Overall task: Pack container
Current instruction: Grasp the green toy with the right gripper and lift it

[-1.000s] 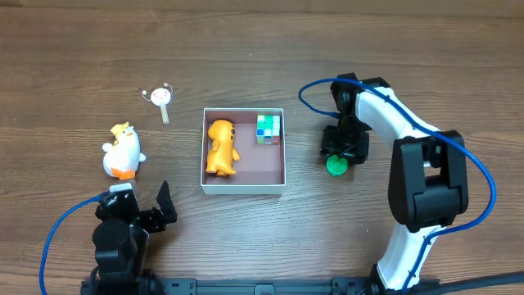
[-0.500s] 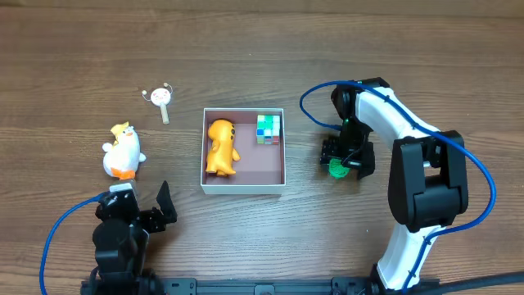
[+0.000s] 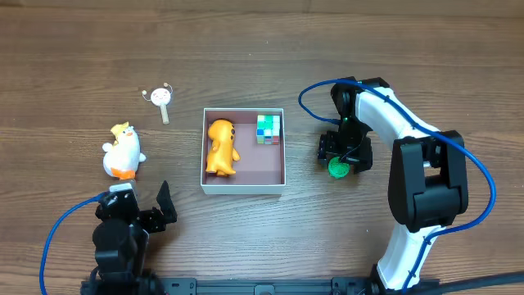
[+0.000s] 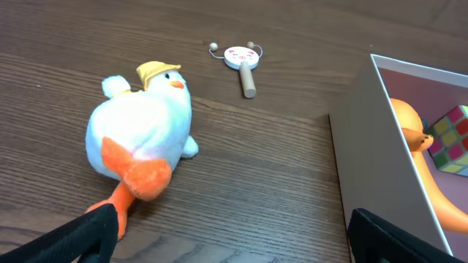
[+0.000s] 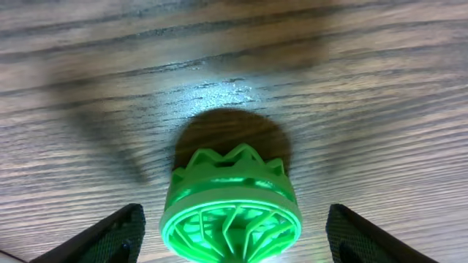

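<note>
The bench (image 3: 409, 49) is dark wood grain with a soft sheen. The container (image 4: 369, 175) looks like matt white cardboard, dull pinkish inside. Left of the container, the duck (image 4: 139, 135) is fuzzy cloth plush. Right of it, the green toy (image 5: 232, 212) is glossy, translucent plastic. Inside, the orange figure (image 3: 220, 147) looks smooth.

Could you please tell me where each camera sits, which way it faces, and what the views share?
Overhead: above the table, looking straight down; shows left gripper, right gripper, container.
Left wrist: mounted at the left gripper, looking low across the table at plush duck and rattle; own fingertips in bottom corners.
Right wrist: looking down at the green toy between its own open fingertips.
Shared: overhead also shows plush duck, rattle, green toy.
</note>
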{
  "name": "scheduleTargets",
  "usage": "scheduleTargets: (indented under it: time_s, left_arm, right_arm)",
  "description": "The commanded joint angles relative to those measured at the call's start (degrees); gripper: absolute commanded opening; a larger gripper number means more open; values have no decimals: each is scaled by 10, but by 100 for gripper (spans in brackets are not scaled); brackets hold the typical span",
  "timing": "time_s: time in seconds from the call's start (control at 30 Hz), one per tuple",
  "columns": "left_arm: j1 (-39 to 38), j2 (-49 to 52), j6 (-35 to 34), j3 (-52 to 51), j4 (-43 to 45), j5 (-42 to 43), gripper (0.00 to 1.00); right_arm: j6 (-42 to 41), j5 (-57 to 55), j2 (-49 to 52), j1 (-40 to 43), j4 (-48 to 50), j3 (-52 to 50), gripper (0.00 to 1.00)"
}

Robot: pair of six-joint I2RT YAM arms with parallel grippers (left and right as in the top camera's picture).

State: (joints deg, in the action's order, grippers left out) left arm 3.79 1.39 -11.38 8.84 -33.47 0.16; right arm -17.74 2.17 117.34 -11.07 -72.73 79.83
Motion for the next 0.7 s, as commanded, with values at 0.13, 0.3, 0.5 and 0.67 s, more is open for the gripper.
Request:
scheduleTargets:
  time_s: [0.13, 0.3, 0.5, 0.67]
  left_arm:
    - [4, -1, 11, -2, 1, -7, 100]
    - [4, -1, 11, -2, 1, -7, 100]
    - [4, -1, 11, -2, 1, -7, 100]
    - [4, -1, 11, -2, 1, -7, 100]
  right_arm:
    - [4, 3, -16, -1, 34, -37, 86]
    - [10, 3, -16, -1, 44, -37, 79]
    - [10, 3, -16, -1, 50, -37, 58]
    - [10, 3, -16, -1, 50, -37, 53]
